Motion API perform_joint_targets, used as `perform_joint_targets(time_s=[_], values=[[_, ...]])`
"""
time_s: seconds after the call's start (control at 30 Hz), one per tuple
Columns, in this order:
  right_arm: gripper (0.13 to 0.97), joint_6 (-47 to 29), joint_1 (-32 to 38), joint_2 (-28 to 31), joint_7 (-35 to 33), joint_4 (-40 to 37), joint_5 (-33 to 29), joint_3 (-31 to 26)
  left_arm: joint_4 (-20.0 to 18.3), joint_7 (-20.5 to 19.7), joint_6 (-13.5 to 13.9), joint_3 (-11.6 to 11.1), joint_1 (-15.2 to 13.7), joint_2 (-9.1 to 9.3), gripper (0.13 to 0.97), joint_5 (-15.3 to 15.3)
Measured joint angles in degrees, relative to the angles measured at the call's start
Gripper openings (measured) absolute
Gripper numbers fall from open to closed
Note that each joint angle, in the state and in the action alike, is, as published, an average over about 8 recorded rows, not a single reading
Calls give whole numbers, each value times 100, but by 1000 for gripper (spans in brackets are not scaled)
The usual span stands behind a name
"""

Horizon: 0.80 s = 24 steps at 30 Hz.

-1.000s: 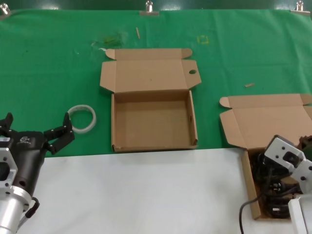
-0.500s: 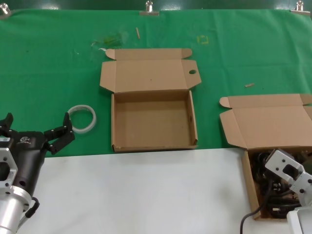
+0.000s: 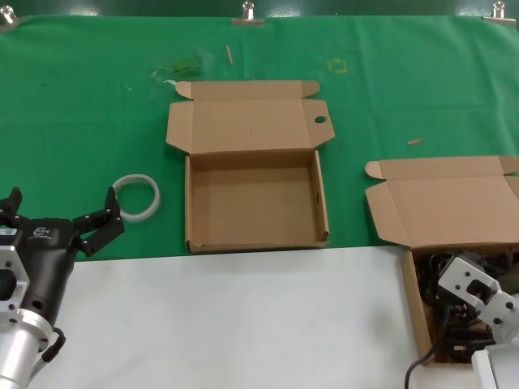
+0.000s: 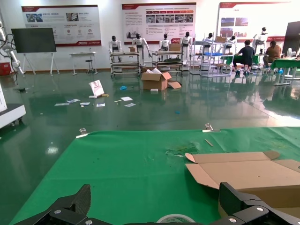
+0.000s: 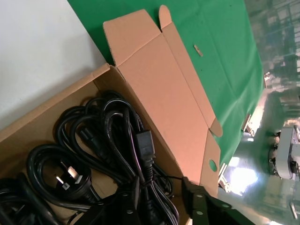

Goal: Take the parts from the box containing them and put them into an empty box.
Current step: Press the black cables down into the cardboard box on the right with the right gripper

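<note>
Lower now than in the earlier frames, the right gripper [image 3: 458, 312] has sunk toward the lower right of the head view, into the shallow brown cardboard box with the cords in it; the left gripper [image 3: 61, 219] has not shifted at the lower left, its fingers [image 3: 104, 219] spread and holding nothing, just beside the white translucent tape ring [image 3: 135, 197].

The step in hand appears to be the reach for a first bundle; in the right wrist view the right gripper's black fingers [image 5: 199, 206] stand apart over the pile, one to each side of a cord, not yet closed on anything.

The next move likely calls for closing on one loop of the thin black power cords with chunky plugs [image 5: 108, 145], lifting it free of its tangled neighbours, and carrying it toward the frame's centre.

That source box holds several coiled cords heaped together, its lid folded back onto the green cloth of the desk [image 3: 81, 105]; the shallow square brown cardboard box with the round hole in its lid flap [image 3: 255, 203] sits mid-frame, open, with nothing inside; the two boxes lie well apart.
</note>
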Motion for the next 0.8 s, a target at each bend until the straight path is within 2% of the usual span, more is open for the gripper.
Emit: perform_joint_targets(time_s=[0.1, 0.23, 0.5, 0.8], values=[[361, -105, 57, 0, -14, -164, 0, 15, 0, 0, 0, 0, 0, 0, 965, 0], [361, -245, 137, 0, -8, -381, 0, 21, 0, 0, 0, 0, 0, 0, 965, 0], [564, -515, 303, 0, 61, -798, 0, -8, 0, 0, 0, 0, 0, 0, 965, 0], [708, -708, 465, 0, 97, -1127, 0, -37, 0, 0, 0, 0, 0, 0, 965, 0]])
